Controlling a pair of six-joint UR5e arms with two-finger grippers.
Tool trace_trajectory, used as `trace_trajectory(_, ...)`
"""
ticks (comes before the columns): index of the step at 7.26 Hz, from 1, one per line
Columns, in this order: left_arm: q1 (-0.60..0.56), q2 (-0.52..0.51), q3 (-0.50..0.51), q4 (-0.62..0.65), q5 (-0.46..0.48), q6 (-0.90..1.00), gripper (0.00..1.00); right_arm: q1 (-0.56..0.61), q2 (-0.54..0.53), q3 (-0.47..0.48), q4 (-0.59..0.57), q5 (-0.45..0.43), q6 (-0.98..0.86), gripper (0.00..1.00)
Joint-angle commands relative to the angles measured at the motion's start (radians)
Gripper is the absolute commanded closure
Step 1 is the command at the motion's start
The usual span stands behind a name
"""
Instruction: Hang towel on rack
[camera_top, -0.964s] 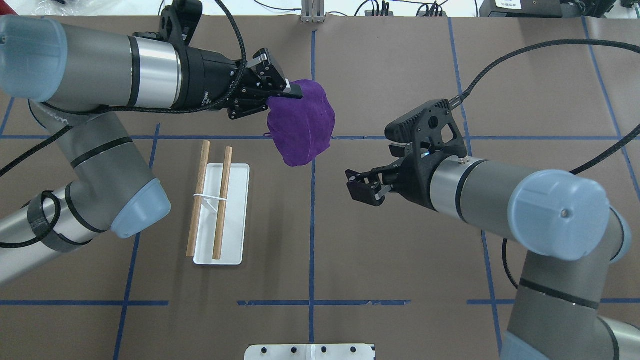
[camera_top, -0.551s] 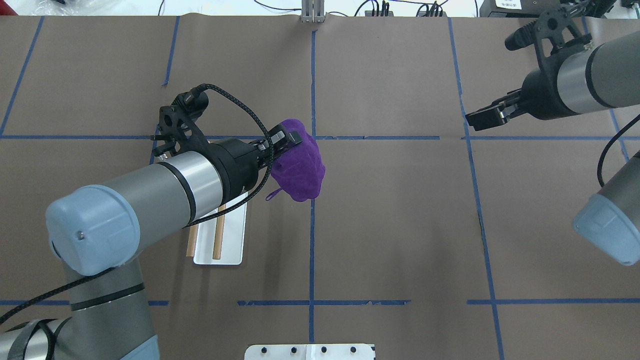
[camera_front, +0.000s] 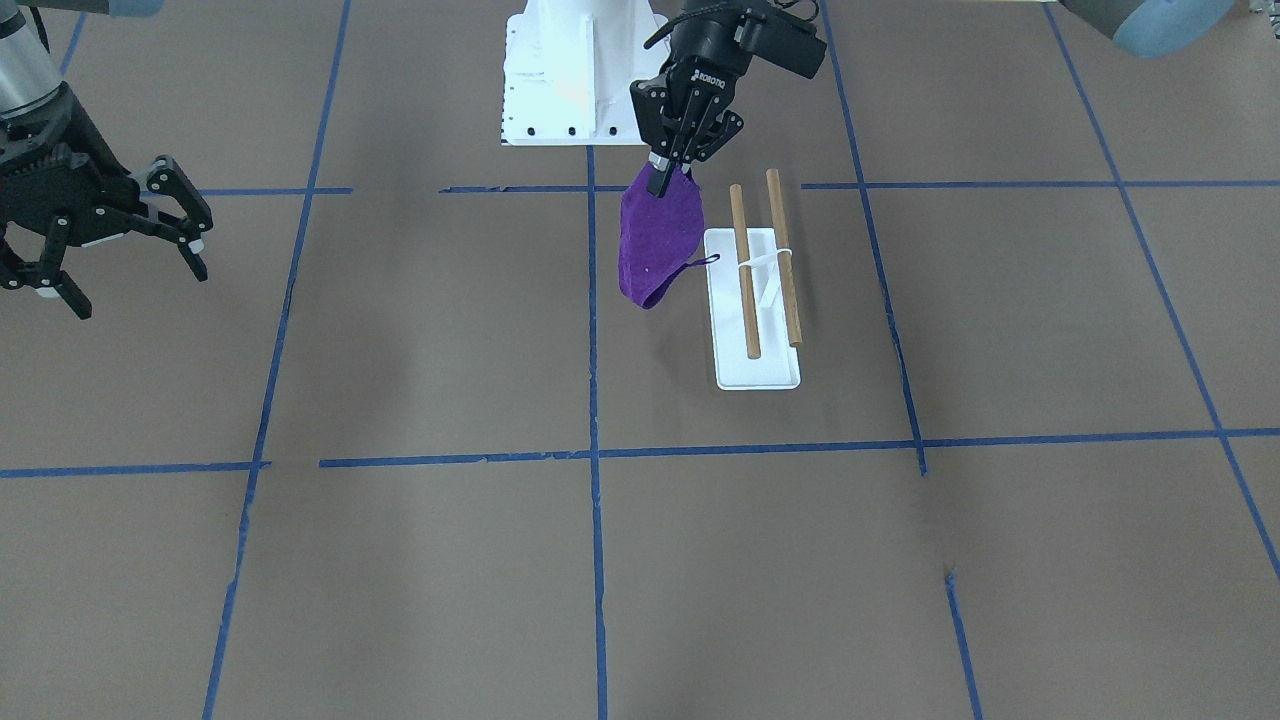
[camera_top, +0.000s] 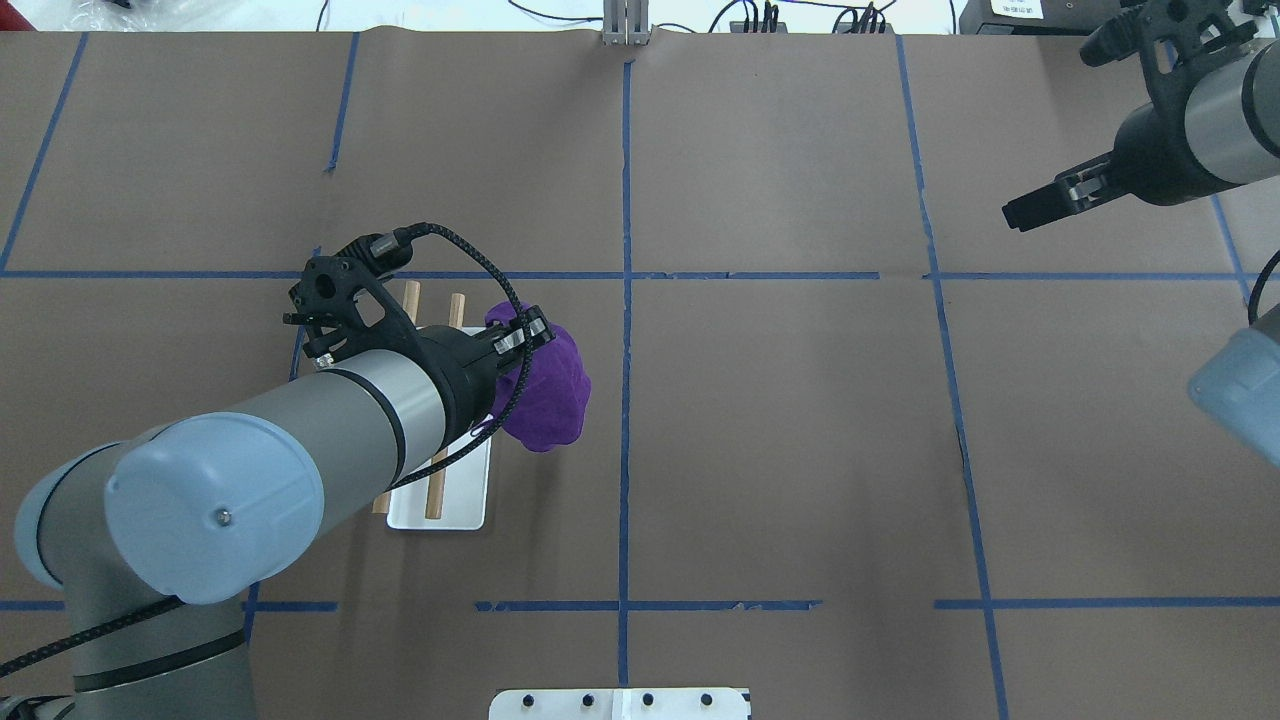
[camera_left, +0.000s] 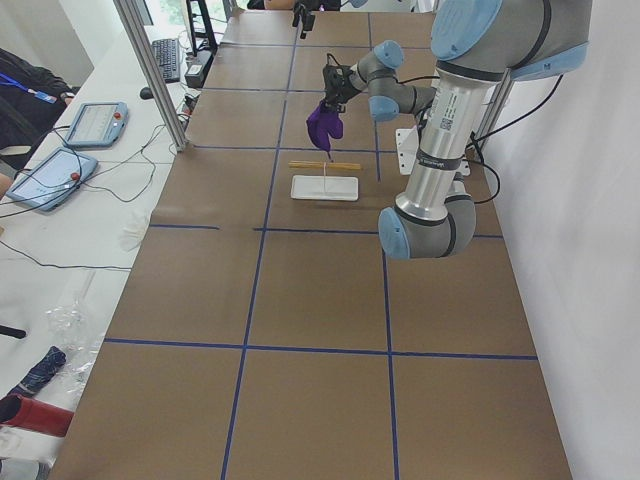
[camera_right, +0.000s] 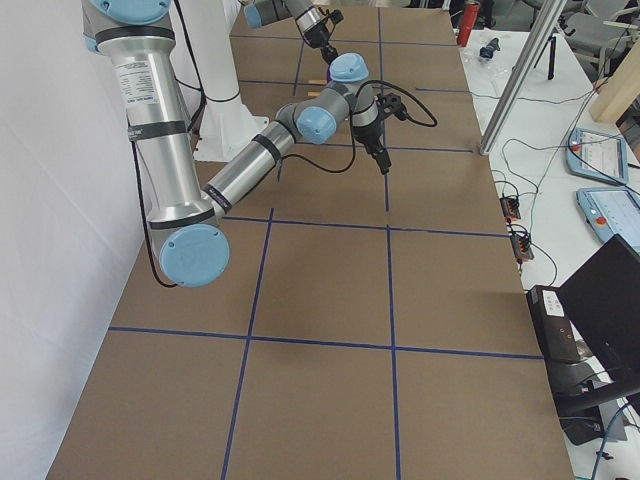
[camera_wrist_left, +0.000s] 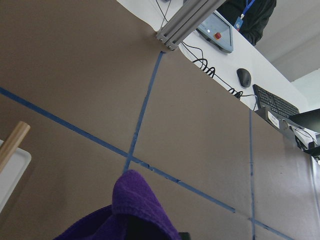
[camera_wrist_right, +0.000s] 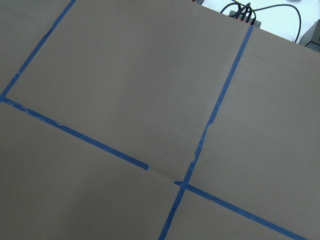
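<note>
One pinch carries everything: the left hand (camera_front: 668, 168) is clamped on the top edge of the purple towel (camera_front: 655, 245), which hangs bunched and limp straight below its fingers, apparently clear of the bench (camera_front: 420, 350). The towel looks like light, soft terry with no stiffness of its own. It should fold wherever it is laid and cling to wood rather than slide. The narrow hold at one edge seems enough, though the cloth hangs crumpled, not spread.

A thin loop (camera_front: 706, 261) trails from its lower part toward the rack (camera_front: 744, 285). The rack stands just beside the hanging cloth, two wooden rods raised over a white base (camera_front: 758, 372). The nearer rod is the edge to clear; whether the hem hangs above it I cannot tell.

The right hand (camera_front: 135, 285) is spread wide and empty, well away from the left hand, with bare bench between them.
</note>
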Motion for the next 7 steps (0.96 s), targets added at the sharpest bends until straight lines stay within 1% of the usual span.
trace_trajectory(1,0.004,0.01,-0.008,0.2,0.005,-0.035,1.0,0.112,0.0,-0.078,-0.023,0.144,-0.012,0.0)
trace_trajectory(2,-0.004,0.049,-0.019,0.25,0.006,-0.036,1.0,0.133,-0.008,-0.096,-0.038,0.145,-0.067,0.0)
trace_trajectory(3,-0.012,0.136,-0.063,0.251,0.006,-0.036,1.0,0.154,-0.006,-0.1,-0.104,0.142,-0.158,0.0)
trace_trajectory(4,-0.053,0.221,-0.095,0.251,0.006,-0.036,1.0,0.195,-0.005,-0.109,-0.15,0.139,-0.246,0.0)
trace_trajectory(5,-0.082,0.287,-0.096,0.251,0.006,-0.036,1.0,0.226,-0.003,-0.136,-0.157,0.143,-0.28,0.0)
trace_trajectory(6,-0.096,0.33,-0.091,0.251,0.006,-0.035,1.0,0.228,-0.002,-0.15,-0.155,0.142,-0.294,0.0)
trace_trajectory(7,-0.096,0.326,-0.079,0.249,0.006,-0.032,1.0,0.228,0.0,-0.152,-0.155,0.143,-0.296,0.0)
